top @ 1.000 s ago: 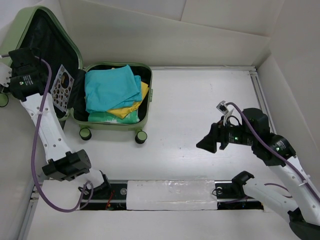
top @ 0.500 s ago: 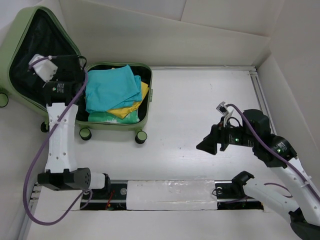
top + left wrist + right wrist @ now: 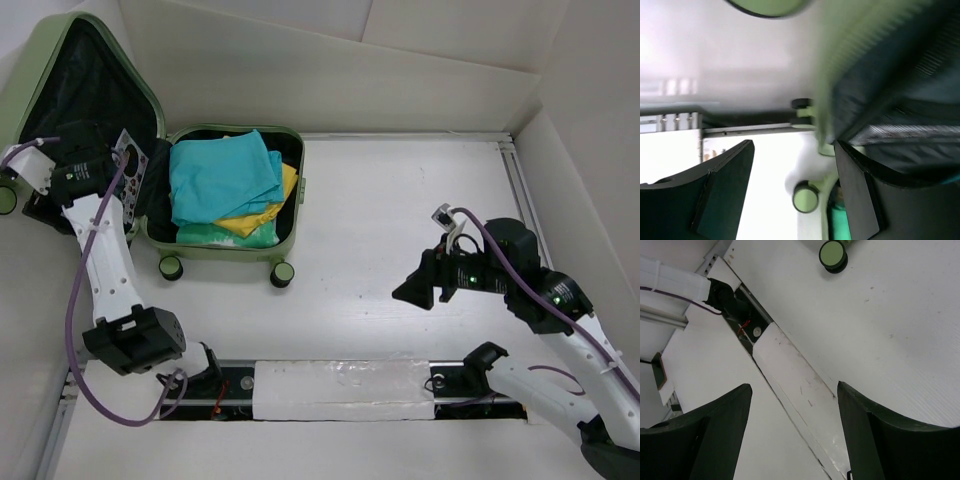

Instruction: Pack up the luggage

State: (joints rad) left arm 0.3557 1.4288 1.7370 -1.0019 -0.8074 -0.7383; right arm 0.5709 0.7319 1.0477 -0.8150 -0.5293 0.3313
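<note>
The luggage, a pale green suitcase, lies open at the left of the table. Its lid stands raised with the black lining showing. The base holds folded teal cloth over yellow cloth. My left gripper hangs at the lid's lower left edge, open, with nothing between its fingers. The left wrist view is blurred: the lid's green rim streaks past, and a wheel shows between the jaws. My right gripper hovers open over bare table at the right, holding nothing.
A patterned card sits against the lid's lining. Green wheels stick out at the luggage's front, and one wheel shows in the right wrist view. White walls enclose the table. A taped rail runs along the near edge.
My left gripper has gone from shut to open. Its arm swung right over the lid's inside, then back to the lid's lower left edge. The right arm has not moved.
</note>
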